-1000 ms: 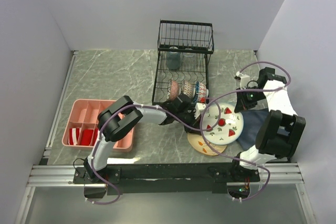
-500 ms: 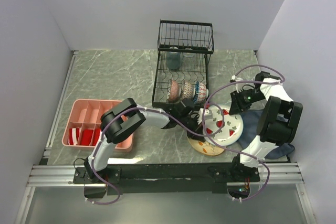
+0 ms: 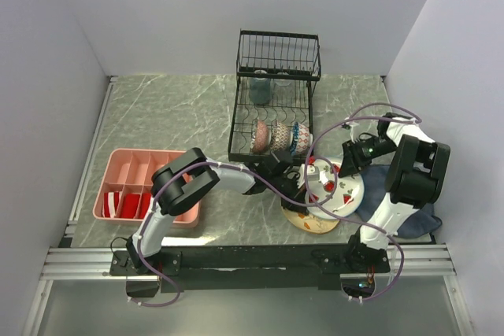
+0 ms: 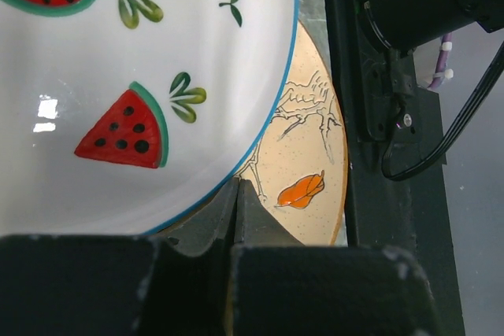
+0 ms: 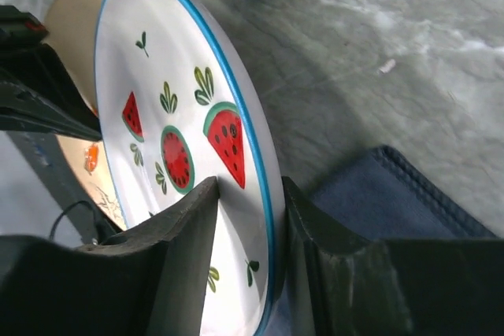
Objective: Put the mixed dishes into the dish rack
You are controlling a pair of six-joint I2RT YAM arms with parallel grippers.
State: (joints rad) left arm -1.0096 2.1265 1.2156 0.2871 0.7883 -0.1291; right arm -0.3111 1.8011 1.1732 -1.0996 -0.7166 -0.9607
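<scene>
Right wrist view: R gripper (image 5: 246,222) jaws pinching watermelon plate (image 5: 185,155) rim, L gripper (image 4: 236,194) jaws pressed together, tan plate (image 4: 303,171) beneath.

The watermelon plate (image 5: 189,155) is white with a blue rim, red slices and green leaves. The tan plate (image 4: 303,171) carries an orange leaf and brown line drawing. The cloth (image 5: 409,194) is dark blue.

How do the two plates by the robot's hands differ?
The watermelon plate is white with a blue rim and larger; the tan plate is smaller, with an orange leaf drawing. The watermelon plate is gripped by the right hand and tilted up, while the tan plate lies flat beneath it. Both are round.
</scene>
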